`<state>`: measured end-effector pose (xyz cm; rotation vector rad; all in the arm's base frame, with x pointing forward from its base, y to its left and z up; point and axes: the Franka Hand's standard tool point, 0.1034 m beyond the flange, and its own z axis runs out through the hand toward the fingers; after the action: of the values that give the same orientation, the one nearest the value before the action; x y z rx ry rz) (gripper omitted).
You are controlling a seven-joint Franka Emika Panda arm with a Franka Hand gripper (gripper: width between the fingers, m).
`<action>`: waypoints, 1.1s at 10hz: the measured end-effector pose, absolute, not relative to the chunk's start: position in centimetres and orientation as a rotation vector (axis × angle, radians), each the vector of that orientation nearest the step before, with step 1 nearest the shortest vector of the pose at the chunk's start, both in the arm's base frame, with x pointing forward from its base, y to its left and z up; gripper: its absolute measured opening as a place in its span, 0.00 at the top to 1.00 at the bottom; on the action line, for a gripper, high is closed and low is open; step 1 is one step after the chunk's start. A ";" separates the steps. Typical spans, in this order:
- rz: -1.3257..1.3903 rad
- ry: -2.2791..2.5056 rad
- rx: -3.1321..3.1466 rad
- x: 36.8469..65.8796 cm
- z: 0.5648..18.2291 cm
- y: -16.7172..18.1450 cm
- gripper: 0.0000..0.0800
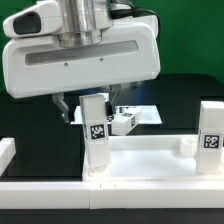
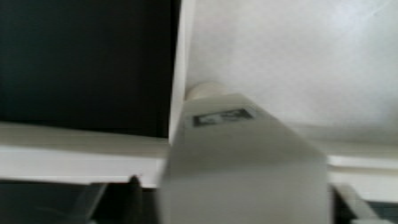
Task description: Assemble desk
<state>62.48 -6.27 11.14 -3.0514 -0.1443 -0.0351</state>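
Desk tabletop (image 1: 150,165) lies low in the exterior view, one leg (image 1: 95,135) upright on it toward that view's left, under the gripper (image 1: 88,103) (jaws straddle its top, grip impossible to tell). A skewed squeeze could topple it against the rim; the second leg (image 1: 210,135) stands well apart, leaving open room between.

place: looked like robotics lab bench | evid: white robot arm (image 1: 85,55) stood over black table (image 1: 30,125) | white plastic legs (image 1: 95,150) carried b/w sq. tags (image 1: 97,130) | plain green backdrop (image 1: 200,50) behind at exterior view's right
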 end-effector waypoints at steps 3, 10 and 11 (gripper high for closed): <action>0.005 0.290 -3.033 63.5 11.4 -5.8 0.64; 0.062 1.641 -2.513 63.7 10.8 -6.5 0.64; 0.073 1.746 -2.440 63.7 10.8 -6.5 0.64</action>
<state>63.68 -6.53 10.79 -2.4402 1.7461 0.0732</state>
